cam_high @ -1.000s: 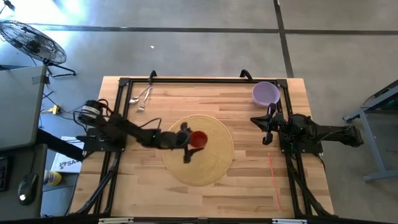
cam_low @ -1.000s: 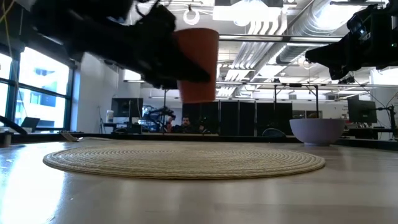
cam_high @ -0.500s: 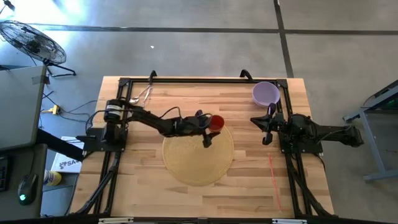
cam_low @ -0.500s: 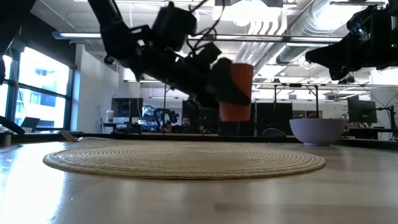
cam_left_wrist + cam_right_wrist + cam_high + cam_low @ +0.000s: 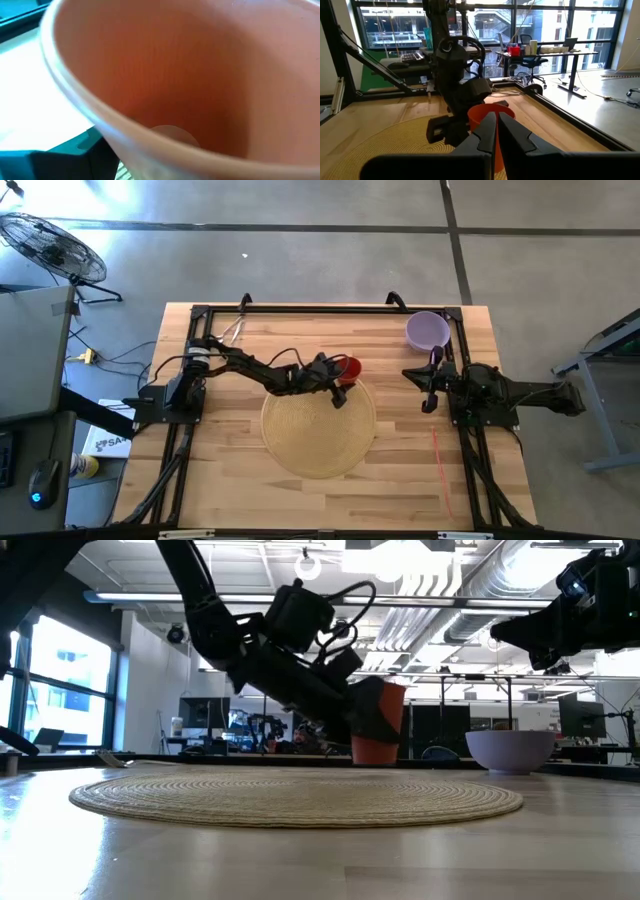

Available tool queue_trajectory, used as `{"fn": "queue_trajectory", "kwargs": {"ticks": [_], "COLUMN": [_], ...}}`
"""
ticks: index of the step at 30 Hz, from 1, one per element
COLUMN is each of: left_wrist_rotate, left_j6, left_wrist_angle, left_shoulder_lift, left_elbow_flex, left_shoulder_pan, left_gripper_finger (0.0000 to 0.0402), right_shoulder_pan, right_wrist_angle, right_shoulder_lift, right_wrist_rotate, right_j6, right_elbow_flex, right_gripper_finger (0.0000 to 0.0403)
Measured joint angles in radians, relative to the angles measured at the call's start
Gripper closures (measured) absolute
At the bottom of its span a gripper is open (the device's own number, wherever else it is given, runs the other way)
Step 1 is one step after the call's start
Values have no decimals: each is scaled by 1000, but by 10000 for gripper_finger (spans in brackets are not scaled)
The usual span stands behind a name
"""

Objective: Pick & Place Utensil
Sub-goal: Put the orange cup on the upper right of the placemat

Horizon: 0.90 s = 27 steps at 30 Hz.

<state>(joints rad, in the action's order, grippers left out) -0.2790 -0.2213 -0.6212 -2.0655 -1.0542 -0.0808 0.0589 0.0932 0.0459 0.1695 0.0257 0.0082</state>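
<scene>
My left gripper (image 5: pixel 340 376) holds a red-orange cup (image 5: pixel 348 368), at the far right rim of the round woven mat (image 5: pixel 318 435). In the low view the cup (image 5: pixel 380 726) stands nearly upright with its base about level with the mat (image 5: pixel 295 798). I cannot tell whether the base touches anything. The cup's inside (image 5: pixel 200 75) fills the left wrist view. Metal utensils (image 5: pixel 236 329) lie at the table's far left corner, partly behind the left arm. My right gripper (image 5: pixel 432 385) waits shut at the right side. My left gripper holds the cup by its side wall (image 5: pixel 362 720), below the rim, with the cup between its two fingers. The fingers come slanting down from the table's left. The cup stays nearly upright, mouth up. The pads themselves are hidden by the cup and the gripper's body.
A purple bowl (image 5: pixel 428 330) stands at the far right corner, also seen in the low view (image 5: pixel 510 750). A black frame (image 5: pixel 300 309) runs along the table's edges. The bare wood (image 5: pixel 400 480) near and right of the mat is free.
My left gripper has carried the cup from above the mat's middle toward the table's far and right edges, sinking as it went. The cup was well above the mat and is now down at the mat's far right rim, still upright in the same hold.
</scene>
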Motion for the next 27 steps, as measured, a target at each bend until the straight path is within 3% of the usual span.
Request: {"fn": "queue_trajectory", "kwargs": {"ticks": [16, 22, 27], "left_wrist_rotate": [0, -17, -46], "left_j6": [4, 6, 7], "left_wrist_angle": [-18, -138, -139], "left_shoulder_lift": [0, -61, -79], "left_elbow_flex": [0, 0, 1], "left_shoulder_pan": [2, 2, 2], "left_gripper_finger": [109, 109, 109], "right_shoulder_pan": [0, 0, 0], "right_wrist_angle": [-1, 0, -1], "right_shoulder_lift": [0, 0, 0], "right_wrist_rotate": [0, 0, 0], "right_j6": [0, 0, 0], "right_elbow_flex": [0, 0, 0], "right_gripper_finger": [391, 391, 391]}}
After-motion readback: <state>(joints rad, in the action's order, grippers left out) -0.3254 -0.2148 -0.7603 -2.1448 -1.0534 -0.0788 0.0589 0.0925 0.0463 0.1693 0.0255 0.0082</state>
